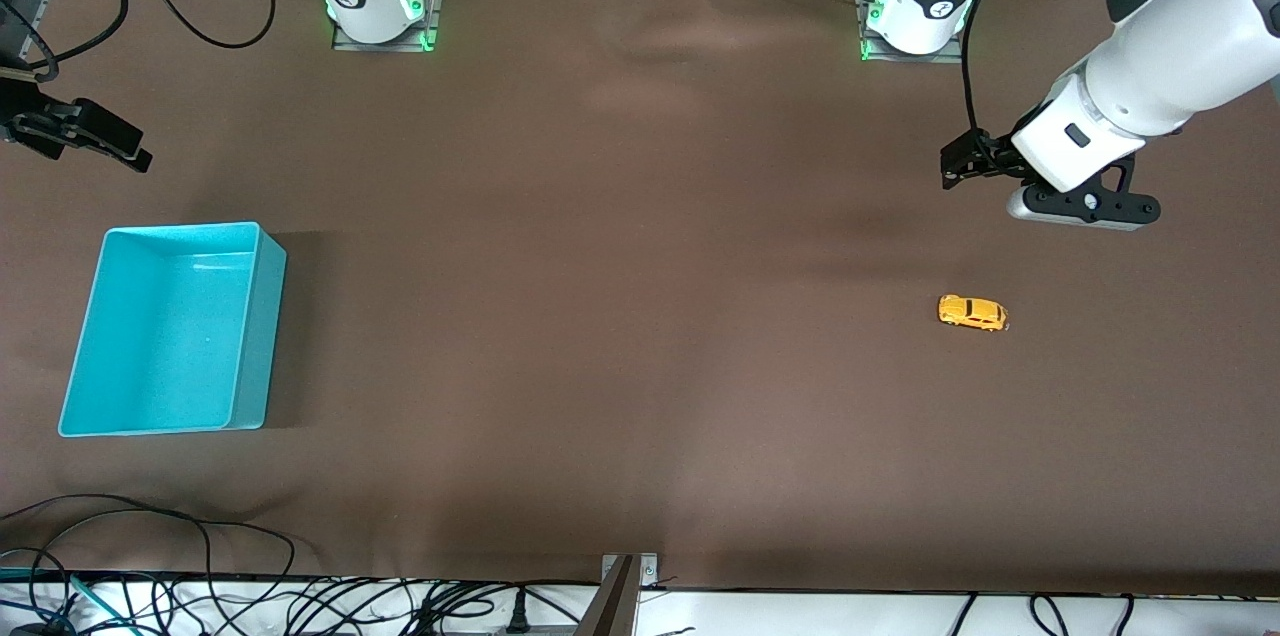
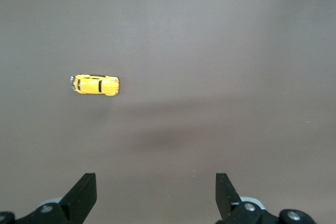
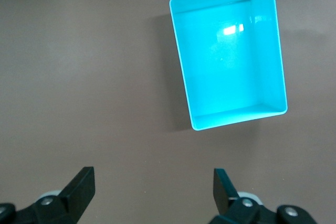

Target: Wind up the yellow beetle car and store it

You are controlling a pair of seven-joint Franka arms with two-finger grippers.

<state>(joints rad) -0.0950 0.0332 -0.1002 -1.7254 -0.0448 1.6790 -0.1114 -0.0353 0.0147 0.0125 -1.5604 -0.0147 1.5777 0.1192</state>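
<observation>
The yellow beetle car sits on its wheels on the bare brown table, toward the left arm's end, and nothing touches it. Its long axis runs along the table's length, from one arm's end toward the other.

The left gripper hangs in the air above the table with its fingers spread wide and empty. The car lies near it on the table below, closer to the front camera than the spot it is over. This arm looks much the better placed to reach the car.

The turquoise bin stands empty at the right arm's end, well apart from the car.

The right gripper waits in the air just beside the bin, fingers spread, holding nothing.
</observation>
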